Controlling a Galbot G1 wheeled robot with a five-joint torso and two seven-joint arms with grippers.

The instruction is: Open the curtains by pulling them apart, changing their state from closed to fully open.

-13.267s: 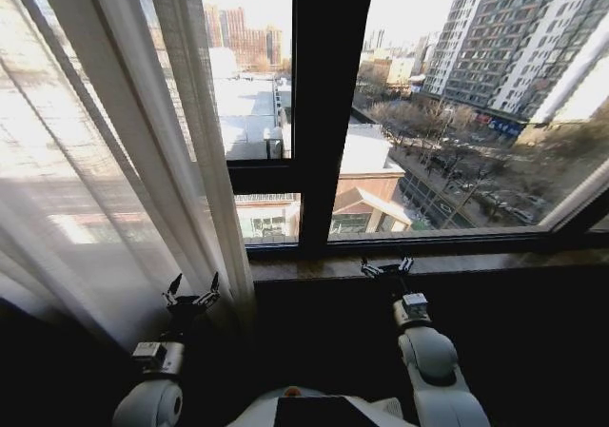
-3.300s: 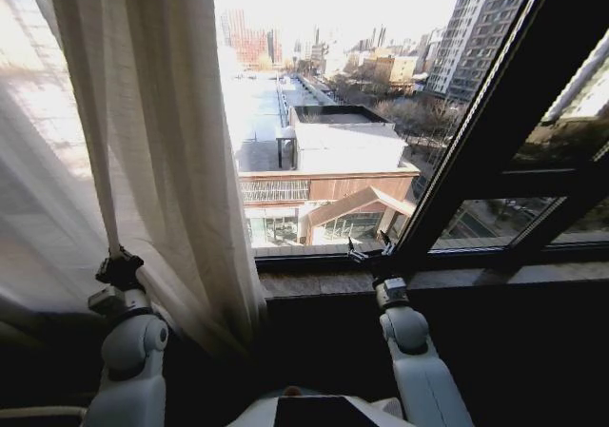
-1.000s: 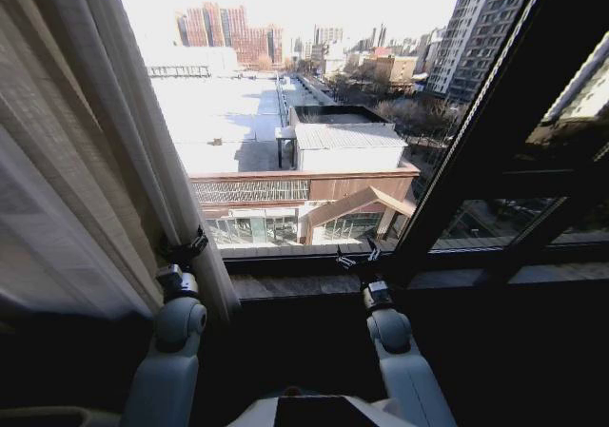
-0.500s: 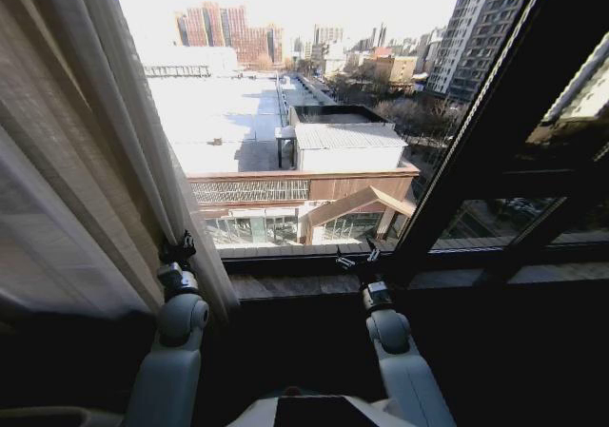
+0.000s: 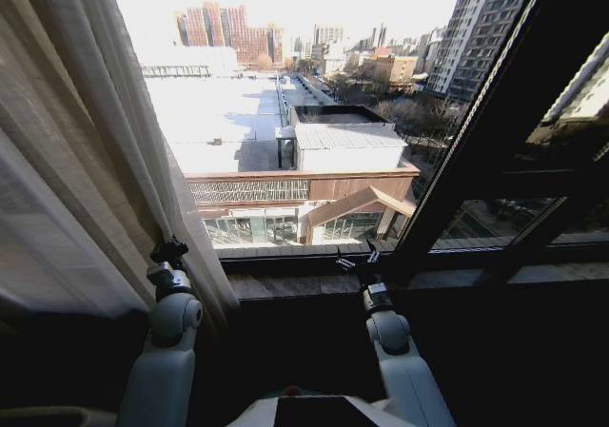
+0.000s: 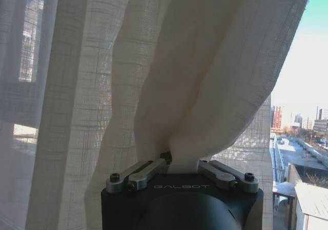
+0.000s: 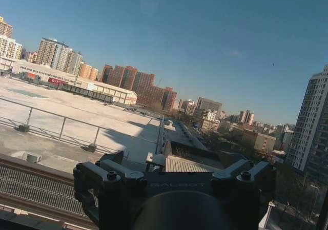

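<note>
One sheer cream curtain panel [image 5: 76,161] hangs bunched in pleats along the left side of the window, from the top of the head view down past the sill, leaving the glass to its right uncovered with rooftops and tower blocks beyond. The left gripper [image 5: 169,252] is raised at the inner edge of that panel, just above the dark window sill [image 5: 295,282], and its fingers are pinched together on a gathered fold of the fabric; in the left wrist view the curtain [image 6: 169,76] rises straight out from between the closed fingers [image 6: 146,169] and fans out above the black gripper body. The right gripper [image 5: 357,258] rests low at the sill near the slanting black window frame bar [image 5: 476,132], apart from any fabric, with its fingers spread and holding nothing; the right wrist view looks past its fingers [image 7: 110,176] to the open city outside.
</note>
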